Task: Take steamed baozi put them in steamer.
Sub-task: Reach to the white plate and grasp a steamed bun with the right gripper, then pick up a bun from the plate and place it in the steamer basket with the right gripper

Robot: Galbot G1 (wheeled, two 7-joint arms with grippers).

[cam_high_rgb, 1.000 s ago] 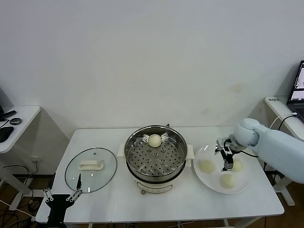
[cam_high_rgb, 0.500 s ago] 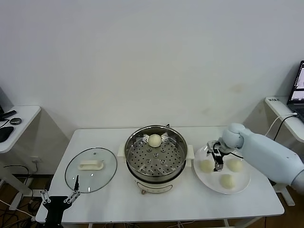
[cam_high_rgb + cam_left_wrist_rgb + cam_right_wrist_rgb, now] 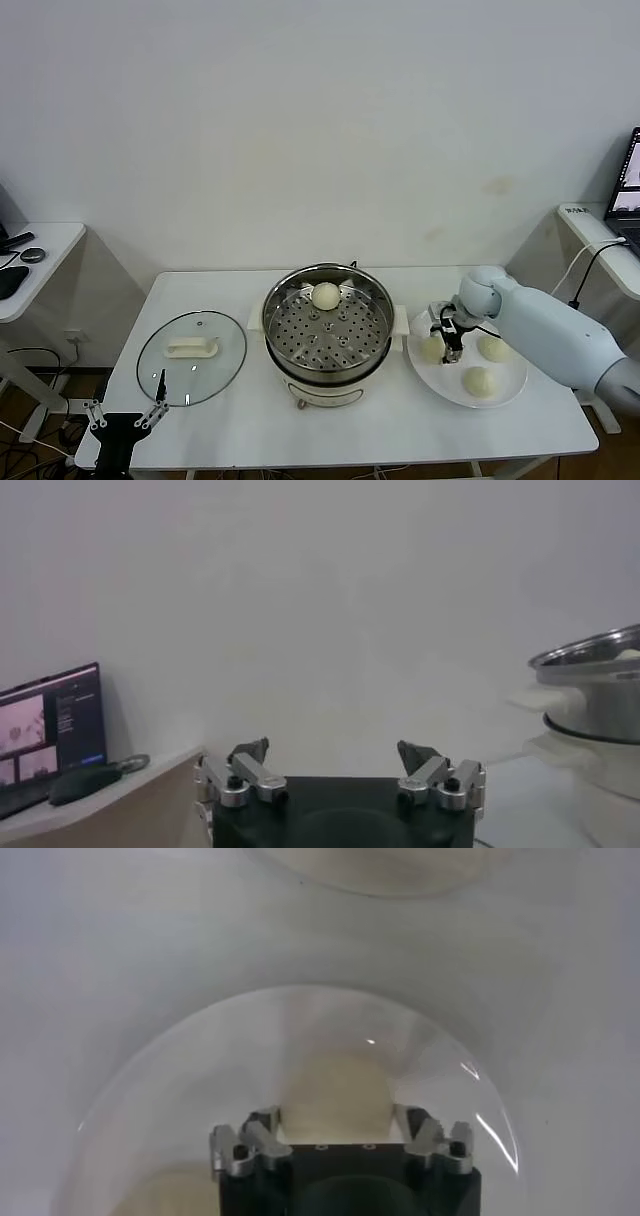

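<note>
Three round baozi (image 3: 479, 380) on plate (image 3: 505, 394)

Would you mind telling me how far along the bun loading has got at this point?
Done: one baozi sits on the perforated tray of the steamer. In hand: the right pincer is open over the plate, beside the bun nearest the steamer, not holding it. Left: that bun and the other two. The left pincer waits open off the table's front corner, near the glass lid.

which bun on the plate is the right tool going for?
The bun nearest the steamer, on the plate's left side: the right tool is right at it. The other two lie clear of it.
</note>
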